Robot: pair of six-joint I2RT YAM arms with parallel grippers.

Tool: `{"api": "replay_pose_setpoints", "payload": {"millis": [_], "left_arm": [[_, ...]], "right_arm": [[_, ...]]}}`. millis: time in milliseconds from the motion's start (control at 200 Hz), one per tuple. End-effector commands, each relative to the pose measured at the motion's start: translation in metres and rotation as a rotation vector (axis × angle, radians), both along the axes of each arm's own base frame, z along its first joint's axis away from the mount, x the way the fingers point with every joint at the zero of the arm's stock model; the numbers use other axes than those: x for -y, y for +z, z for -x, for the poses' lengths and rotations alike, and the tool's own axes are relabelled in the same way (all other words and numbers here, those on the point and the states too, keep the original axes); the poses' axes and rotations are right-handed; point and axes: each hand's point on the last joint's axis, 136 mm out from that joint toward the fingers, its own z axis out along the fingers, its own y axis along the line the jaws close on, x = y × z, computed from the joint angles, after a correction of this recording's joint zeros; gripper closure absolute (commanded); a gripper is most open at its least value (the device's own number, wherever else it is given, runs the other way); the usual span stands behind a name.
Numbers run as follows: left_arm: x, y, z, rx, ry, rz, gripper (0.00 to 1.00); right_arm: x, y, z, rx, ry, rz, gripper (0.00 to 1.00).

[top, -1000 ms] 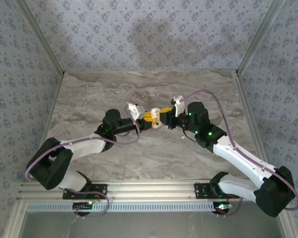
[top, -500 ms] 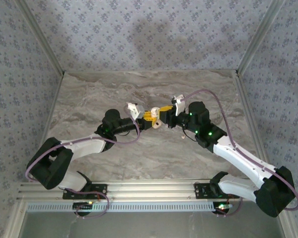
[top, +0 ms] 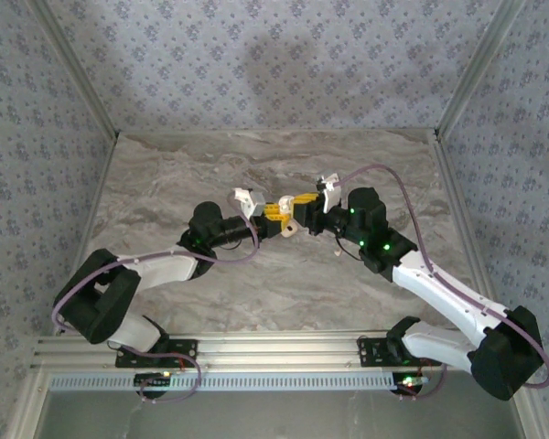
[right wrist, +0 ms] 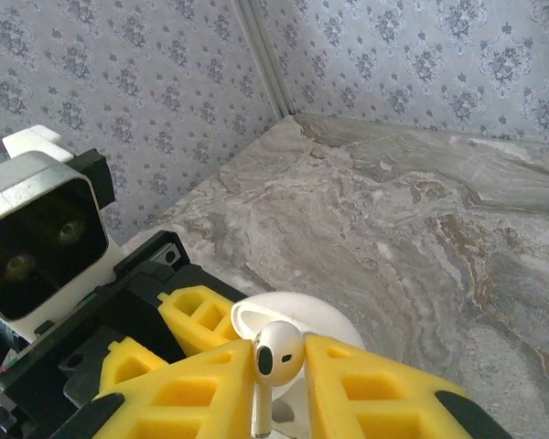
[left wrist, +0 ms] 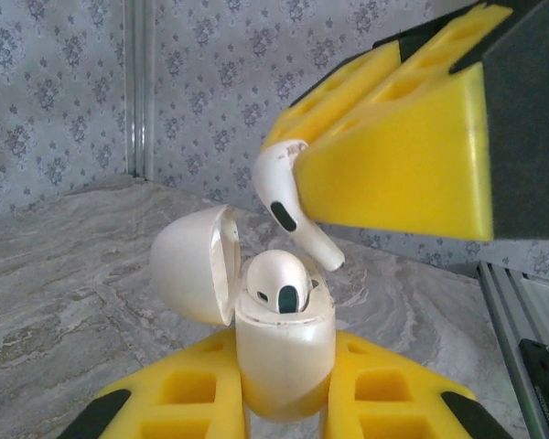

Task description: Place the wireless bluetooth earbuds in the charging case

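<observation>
Left gripper [left wrist: 285, 407] clamps the open cream-peach plastic charging case [left wrist: 284, 343], one tiny white earbud [left wrist: 279, 282] seated; right gripper [right wrist: 276, 370] pinches the second white earbud [right wrist: 277, 350] just above it — its tilted stem may miss the socket and slip.

The left arm [top: 156, 267] and right arm [top: 439, 285] bend inward at the elbows, wrists angled toward each other so their yellow fingers meet nearly tip to tip. The left gripper [left wrist: 284, 393] is clamped on the charging case [left wrist: 284, 352], which stands upright between its fingers [left wrist: 183, 402]. The right gripper [right wrist: 276, 384] pinches one earbud [right wrist: 276, 352] between its fingers [right wrist: 366, 393], poised just above the case and close to the left fingertips.
</observation>
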Motion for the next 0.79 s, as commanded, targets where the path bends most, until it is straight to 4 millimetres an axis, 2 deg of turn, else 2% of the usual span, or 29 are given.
{"api": "replay_pose_setpoints", "payload": {"millis": [0, 180, 495, 615, 789], "left_arm": [[0.005, 0.027, 0.004, 0.044, -0.032, 0.086, 0.88], [0.006, 0.034, 0.003, 0.037, -0.038, 0.134, 0.88], [0.006, 0.017, 0.001, 0.019, -0.023, 0.084, 0.88], [0.000, 0.002, 0.000, 0.028, 0.022, 0.002, 0.88], [-0.017, -0.022, -0.002, 0.041, 0.112, -0.114, 0.89]], "right_arm": [[0.001, 0.001, -0.002, 0.006, -0.013, -0.018, 0.77], [0.004, 0.001, -0.004, 0.013, -0.032, -0.020, 0.77], [0.009, 0.016, -0.002, 0.041, -0.038, -0.019, 0.77], [0.017, 0.007, 0.003, -0.002, -0.044, 0.017, 0.77], [0.027, -0.022, 0.011, -0.101, -0.054, 0.093, 0.77]]}}
